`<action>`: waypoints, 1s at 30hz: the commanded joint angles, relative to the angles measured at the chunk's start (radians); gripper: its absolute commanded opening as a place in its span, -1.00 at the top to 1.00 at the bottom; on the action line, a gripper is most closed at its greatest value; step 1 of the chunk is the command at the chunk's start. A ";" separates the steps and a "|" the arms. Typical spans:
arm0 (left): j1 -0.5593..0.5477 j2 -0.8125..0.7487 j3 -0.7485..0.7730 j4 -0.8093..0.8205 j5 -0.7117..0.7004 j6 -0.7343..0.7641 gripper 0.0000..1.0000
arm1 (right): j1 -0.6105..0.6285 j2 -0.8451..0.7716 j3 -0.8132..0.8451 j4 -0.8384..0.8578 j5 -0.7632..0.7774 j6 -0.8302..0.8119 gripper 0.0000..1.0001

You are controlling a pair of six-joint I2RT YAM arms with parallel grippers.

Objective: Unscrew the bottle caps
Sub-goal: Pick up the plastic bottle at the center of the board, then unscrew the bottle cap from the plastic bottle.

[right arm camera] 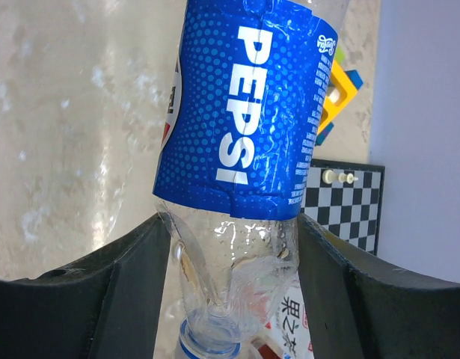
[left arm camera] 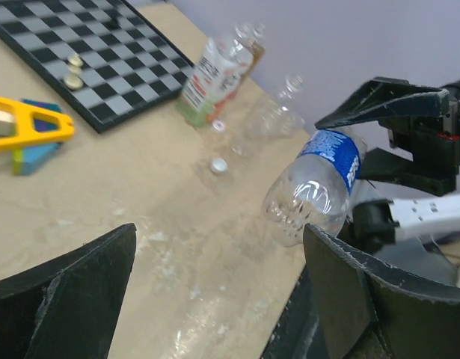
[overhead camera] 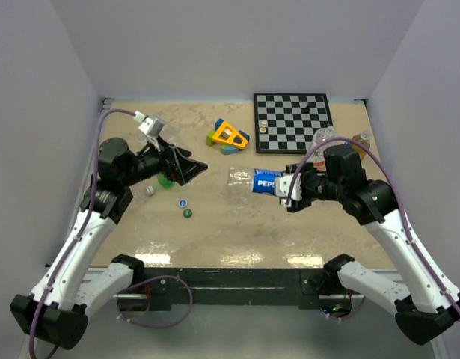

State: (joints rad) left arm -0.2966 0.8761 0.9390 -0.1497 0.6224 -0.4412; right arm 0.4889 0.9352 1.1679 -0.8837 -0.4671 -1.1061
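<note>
On the left, my left tool (overhead camera: 188,168) hangs spread wide and empty above the surface (overhead camera: 230,232), loose bottle caps (overhead camera: 182,203) lying nearby; to the right, my right tool (overhead camera: 289,185) is clamped around the clear, empty Pepsi bottle (overhead camera: 252,179) near its neck, holding it on its side

Robot lab cell: 2 arms (overhead camera: 78,241), walled table (overhead camera: 237,224) (plain pale panels (overhead camera: 237,45)).
</note>
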 commanded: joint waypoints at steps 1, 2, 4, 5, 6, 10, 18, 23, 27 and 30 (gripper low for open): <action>-0.007 0.058 0.030 0.055 0.305 -0.048 -0.94 | -0.001 -0.056 -0.051 -0.158 -0.039 -0.311 0.85; -0.021 0.070 0.040 0.033 0.318 -0.028 -0.94 | -0.001 -0.070 -0.057 -0.162 -0.047 -0.346 0.81; -0.044 0.090 0.073 -0.040 0.307 0.045 -0.95 | -0.001 -0.081 -0.062 -0.169 -0.062 -0.408 0.77; -0.053 0.102 0.087 -0.069 0.294 0.074 -0.95 | -0.003 -0.073 -0.059 -0.175 -0.071 -0.434 0.77; -0.058 0.115 0.099 -0.092 0.281 0.105 -0.96 | -0.001 -0.052 -0.056 -0.182 -0.079 -0.451 0.77; -0.076 0.190 0.116 -0.116 0.278 0.186 -0.95 | 0.020 0.023 -0.066 -0.186 -0.079 -0.492 0.77; -0.285 0.515 0.207 -0.122 0.364 0.285 -0.86 | 0.188 0.112 -0.097 0.029 0.039 -0.376 0.78; -0.328 0.600 0.167 -0.097 0.419 0.318 -0.81 | 0.192 0.137 -0.086 0.112 0.004 -0.345 0.78; -0.364 0.613 0.155 -0.038 0.514 0.291 -0.65 | 0.194 0.178 -0.093 0.146 -0.025 -0.330 0.78; -0.383 0.623 0.158 -0.022 0.554 0.283 -0.60 | 0.197 0.206 -0.090 0.181 -0.016 -0.295 0.78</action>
State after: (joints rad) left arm -0.6483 1.5002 1.0977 -0.2409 1.0584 -0.1719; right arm 0.6804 1.1198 1.0649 -0.8185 -0.4641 -1.4578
